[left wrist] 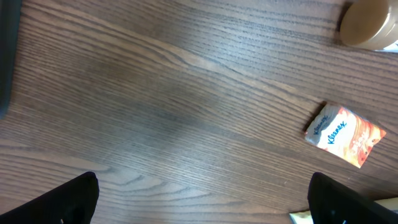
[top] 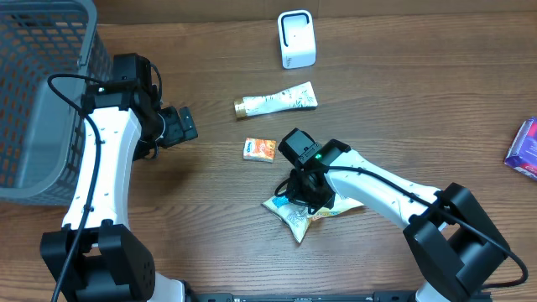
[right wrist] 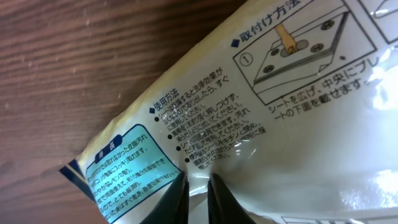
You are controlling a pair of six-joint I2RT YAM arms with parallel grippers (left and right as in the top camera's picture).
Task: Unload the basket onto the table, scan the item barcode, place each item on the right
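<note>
The item is a white plastic packet (top: 295,218) printed with Japanese text and a light blue panel, lying on the wooden table. In the right wrist view the packet (right wrist: 273,106) fills most of the frame. My right gripper (right wrist: 198,186) pinches a raised fold of its film between nearly closed fingers; from overhead the right gripper (top: 307,191) sits straight over the packet. No barcode shows. My left gripper (left wrist: 202,202) is wide open over bare wood, holding nothing; overhead the left gripper (top: 181,126) is at the left, well apart from the packet.
A white scanner stand (top: 296,39) is at the back centre. A cream tube (top: 277,102) and a small orange tissue pack (top: 260,148) lie between it and the packet. A grey mesh basket (top: 33,101) fills the left edge. A purple box (top: 525,149) is at far right.
</note>
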